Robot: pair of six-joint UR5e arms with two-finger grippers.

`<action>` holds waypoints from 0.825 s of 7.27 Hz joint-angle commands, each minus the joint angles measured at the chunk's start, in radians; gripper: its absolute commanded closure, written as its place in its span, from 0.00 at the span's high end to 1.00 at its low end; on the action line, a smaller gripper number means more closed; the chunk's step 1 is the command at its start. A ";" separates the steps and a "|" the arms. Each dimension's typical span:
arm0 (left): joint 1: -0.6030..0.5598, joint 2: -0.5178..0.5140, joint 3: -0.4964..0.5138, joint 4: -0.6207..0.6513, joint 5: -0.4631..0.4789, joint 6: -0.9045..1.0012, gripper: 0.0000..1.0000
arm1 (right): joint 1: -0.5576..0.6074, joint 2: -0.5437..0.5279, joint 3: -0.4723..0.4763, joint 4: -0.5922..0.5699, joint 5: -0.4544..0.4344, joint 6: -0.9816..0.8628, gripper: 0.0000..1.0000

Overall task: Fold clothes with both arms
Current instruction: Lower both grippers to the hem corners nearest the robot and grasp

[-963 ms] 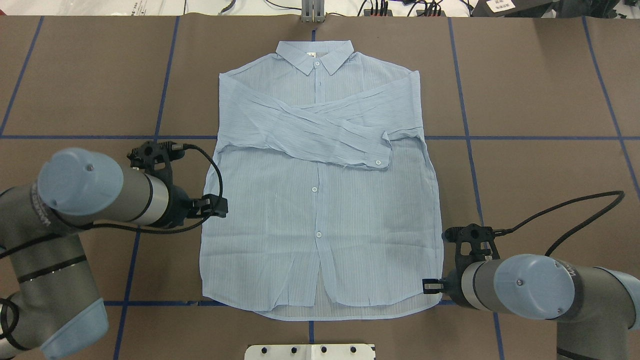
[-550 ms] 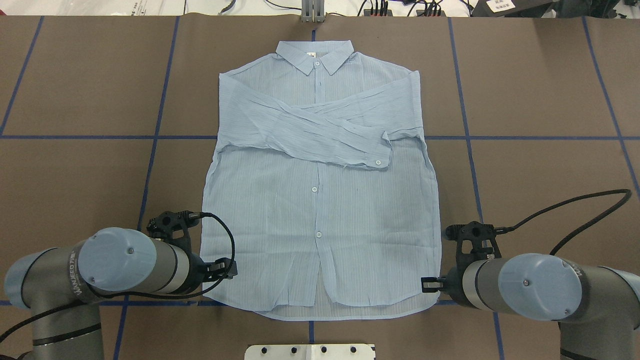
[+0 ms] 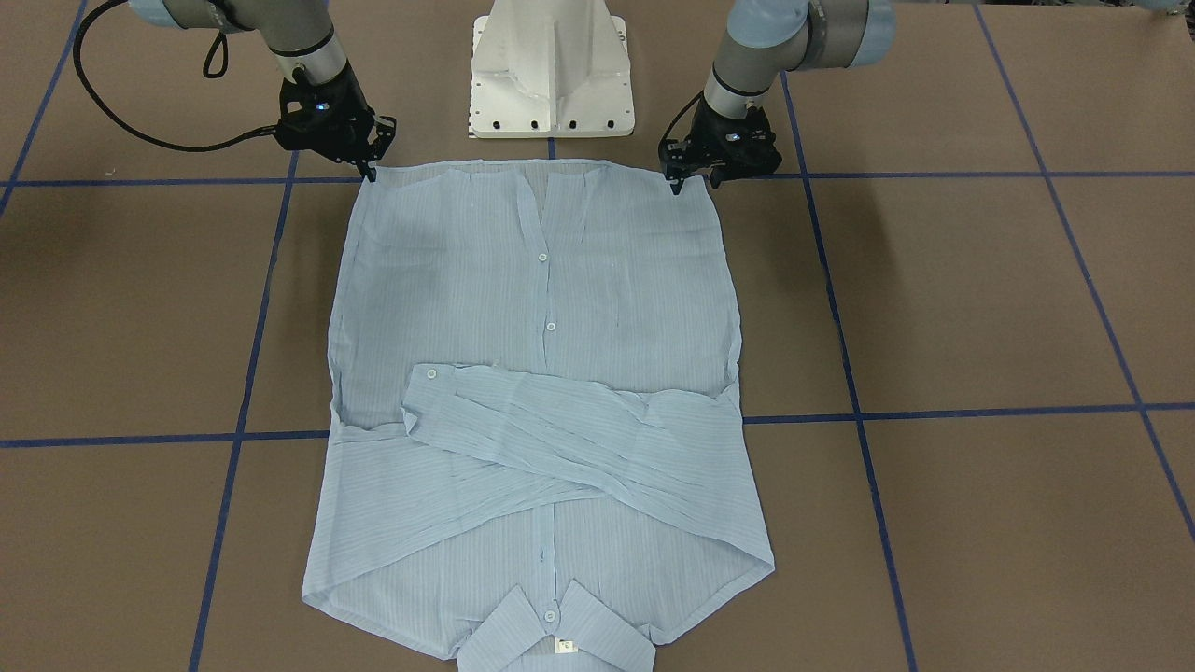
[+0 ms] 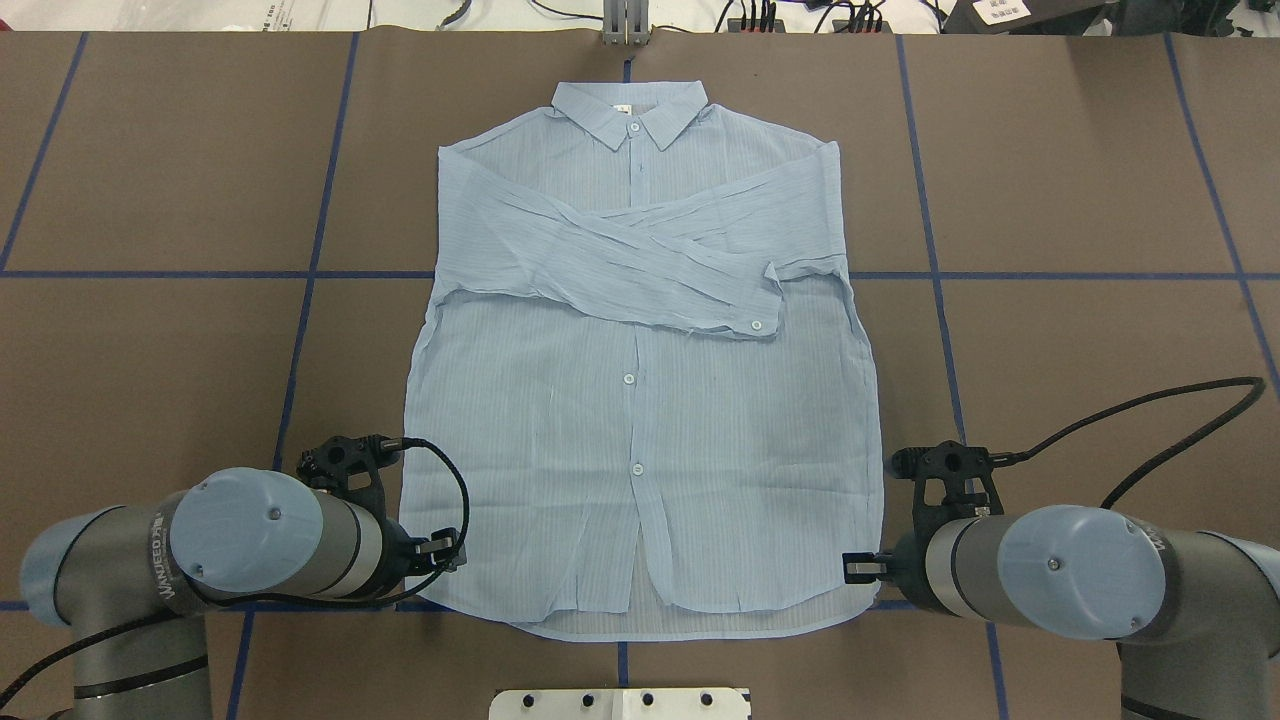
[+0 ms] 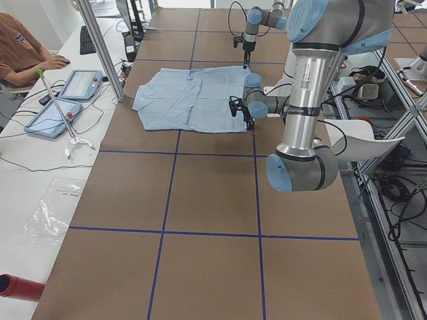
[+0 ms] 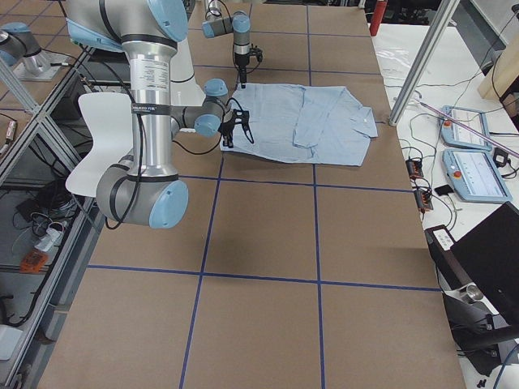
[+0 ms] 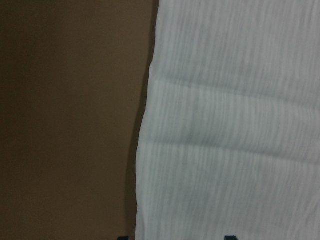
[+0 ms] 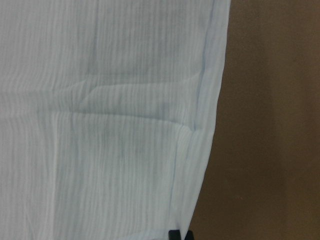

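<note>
Bench (image 4: 1080, 200), brown with blue grid lines, carries one light-blue shirt (image 4: 640, 430) in its middle. At the hem corner of the shirt on the robot's left side, the left arm (image 4: 250, 545) reaches in low, and the left tool (image 4: 448, 553) hangs there with its fingers pointing down. In the left wrist view the two dark fingertips (image 7: 229, 237) stand wide apart, one over the brown surface and one over the cloth, so the side edge of the shirt runs between them; this tool is open and holds nothing. The shirt itself lies flat with the front side up, the hem toward the robot and the collar (image 4: 630, 112) at the far end. Both sleeves (image 4: 650, 270) are folded inward and cross over the chest, and a cuff (image 4: 755, 310) with a small button lies on top. Fine stripes and some soft wrinkles show on the lower part. Just beyond the hem, on the robot's side, stands the white pedestal (image 3: 553, 65). At the other hem corner, on the robot's right side, the right tool (image 4: 858, 570) touches the edge of the shirt. In the right wrist view its fingertips (image 8: 173, 235) are close together exactly on the cloth edge, so this tool looks closed on the corner of the shirt. The right arm (image 4: 1070, 585) comes in low from that side.
</note>
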 commanded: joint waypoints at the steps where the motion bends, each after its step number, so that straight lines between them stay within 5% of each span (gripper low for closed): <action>1: 0.000 -0.002 0.014 0.001 0.000 0.000 0.55 | 0.001 0.001 -0.001 0.000 0.000 -0.001 0.00; 4: -0.007 -0.002 0.024 0.020 0.015 0.000 0.46 | 0.001 0.001 -0.004 0.000 0.000 -0.001 0.00; 6: -0.010 -0.003 0.019 0.037 0.015 0.000 0.30 | 0.001 0.001 -0.004 0.000 0.000 -0.001 0.00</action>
